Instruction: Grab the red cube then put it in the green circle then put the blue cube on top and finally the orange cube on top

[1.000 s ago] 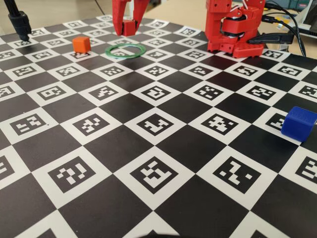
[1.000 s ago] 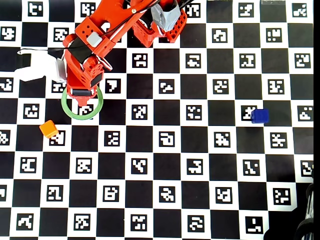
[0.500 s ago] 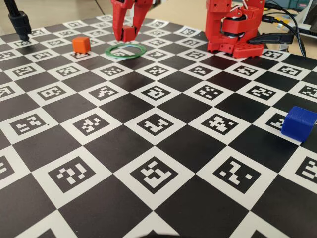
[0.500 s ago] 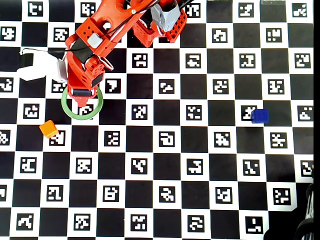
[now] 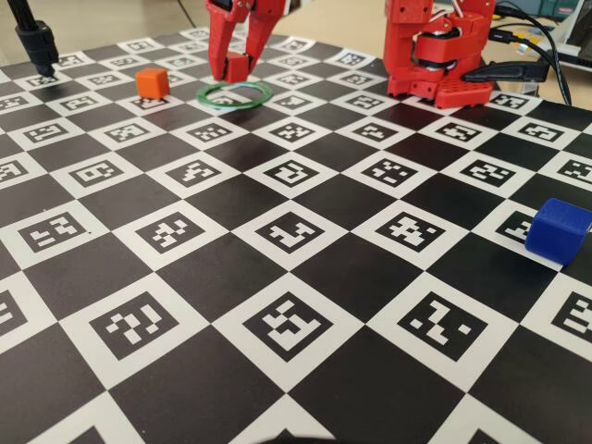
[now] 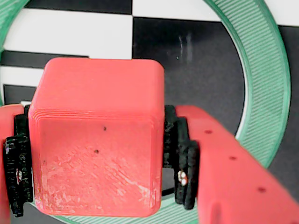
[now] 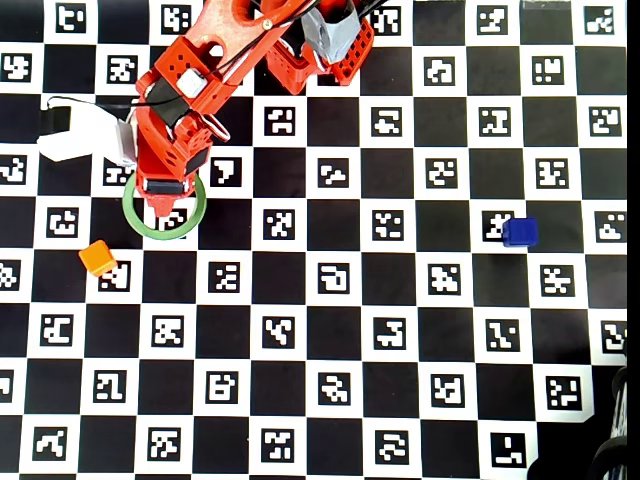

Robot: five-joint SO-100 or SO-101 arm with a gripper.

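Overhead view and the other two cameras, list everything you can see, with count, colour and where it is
red cube: one, red, clamped between the gripper's fingers above the ring's opening in the wrist view
green circle: one, green flat ring, on the board at left in the overhead view, under the gripper
orange cube: one, orange, on the board just outside the ring, below and left of it in the overhead view
blue cube: one, blue, far right of the board, alone
checkered marker board: one, black and white, covers the table
cables: dark, behind the arm's base in the fixed view
gripper: one, red, shut on the red cube
arm base: one, red, at the board's far edge
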